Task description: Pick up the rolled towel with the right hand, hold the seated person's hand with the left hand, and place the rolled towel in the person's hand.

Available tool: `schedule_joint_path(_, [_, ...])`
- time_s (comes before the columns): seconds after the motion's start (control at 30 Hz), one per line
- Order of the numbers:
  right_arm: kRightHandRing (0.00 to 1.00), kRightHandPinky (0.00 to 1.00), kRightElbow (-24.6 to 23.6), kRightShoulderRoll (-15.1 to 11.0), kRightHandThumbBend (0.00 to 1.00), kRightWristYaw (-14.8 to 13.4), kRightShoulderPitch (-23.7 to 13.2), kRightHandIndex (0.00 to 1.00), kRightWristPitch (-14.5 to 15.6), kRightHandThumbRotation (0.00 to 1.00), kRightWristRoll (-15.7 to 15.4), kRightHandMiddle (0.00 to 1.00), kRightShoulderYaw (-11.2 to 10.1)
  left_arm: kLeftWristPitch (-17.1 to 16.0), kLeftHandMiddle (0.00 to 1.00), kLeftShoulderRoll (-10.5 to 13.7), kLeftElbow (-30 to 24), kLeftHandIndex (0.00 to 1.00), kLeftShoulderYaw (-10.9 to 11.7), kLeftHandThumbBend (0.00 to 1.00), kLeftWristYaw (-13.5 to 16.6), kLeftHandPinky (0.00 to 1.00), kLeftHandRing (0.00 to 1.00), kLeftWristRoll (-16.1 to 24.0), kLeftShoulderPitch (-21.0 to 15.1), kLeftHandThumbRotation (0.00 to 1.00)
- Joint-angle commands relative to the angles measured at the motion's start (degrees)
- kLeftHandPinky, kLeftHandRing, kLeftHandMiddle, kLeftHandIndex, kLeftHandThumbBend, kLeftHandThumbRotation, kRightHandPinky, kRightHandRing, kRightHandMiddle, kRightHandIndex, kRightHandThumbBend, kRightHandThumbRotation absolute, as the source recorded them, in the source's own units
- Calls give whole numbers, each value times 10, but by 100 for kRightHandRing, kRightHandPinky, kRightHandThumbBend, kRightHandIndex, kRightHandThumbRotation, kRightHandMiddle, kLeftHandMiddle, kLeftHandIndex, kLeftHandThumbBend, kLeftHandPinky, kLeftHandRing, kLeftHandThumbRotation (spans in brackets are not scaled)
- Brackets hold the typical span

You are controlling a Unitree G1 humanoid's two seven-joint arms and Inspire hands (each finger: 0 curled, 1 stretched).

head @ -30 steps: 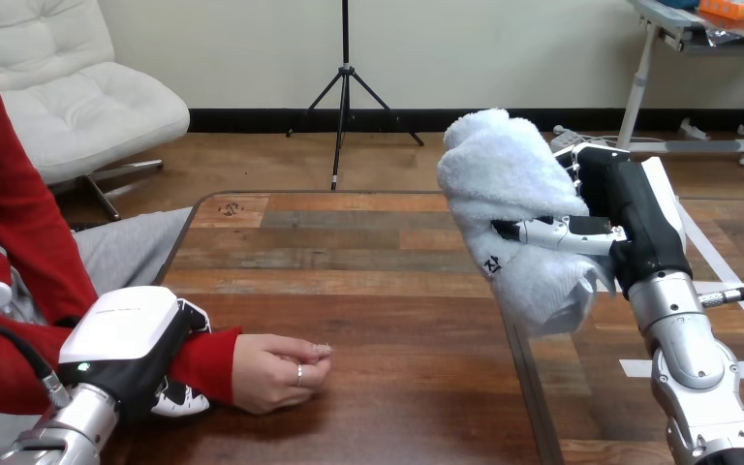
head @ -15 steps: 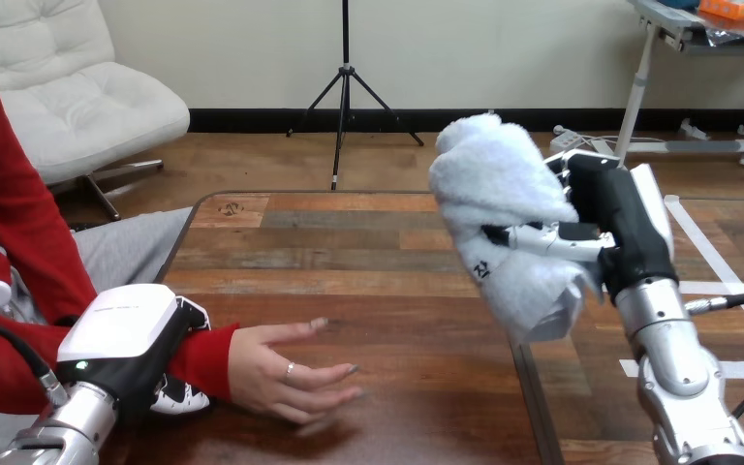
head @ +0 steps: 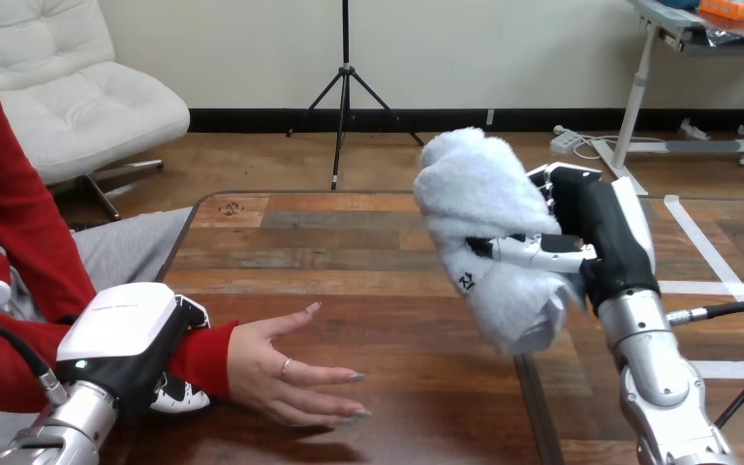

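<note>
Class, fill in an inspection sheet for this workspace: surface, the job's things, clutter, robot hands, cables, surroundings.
Surface: wooden table, planked top.
Job's things: white rolled towel held above the table; person's hand open, resting on the table at the left.
Clutter: nothing seen.
Robot hands: right robot hand shut on the rolled towel; left robot hand curled round the person's wrist.
Cables: black cables at both robot arms.
Surroundings: person seated at the table's left side.

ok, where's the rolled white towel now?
Head view, right of centre: rolled white towel in the right hand, above the wooden table, apart from the person's open hand.
</note>
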Motion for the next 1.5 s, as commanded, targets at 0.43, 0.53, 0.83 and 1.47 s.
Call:
schedule_joint_path(0.43, [34, 29, -12, 25, 77, -61, -46, 42, -106, 0, -15, 39, -2, -14, 43, -21, -124, 41, 50, 61, 25, 33, 39, -38, -73, 0])
schedule_joint_path(0.53, [34, 29, -2, 28, 77, -66, -49, 42, -123, 0, -16, 39, -1, -13, 43, -22, -127, 41, 51, 62, 25, 33, 39, -39, -74, 0])
schedule_joint_path(0.83, [33, 28, 26, 34, 76, -98, -58, 42, -160, 0, -37, 38, 3, -11, 43, -26, -132, 41, 51, 63, 23, 33, 40, -40, -77, 0])
schedule_joint_path(1.47, [32, 28, 62, 51, 73, -128, -74, 42, -196, 0, -50, 38, 6, -10, 45, -35, -137, 42, 49, 64, 24, 34, 41, -43, -86, 0])
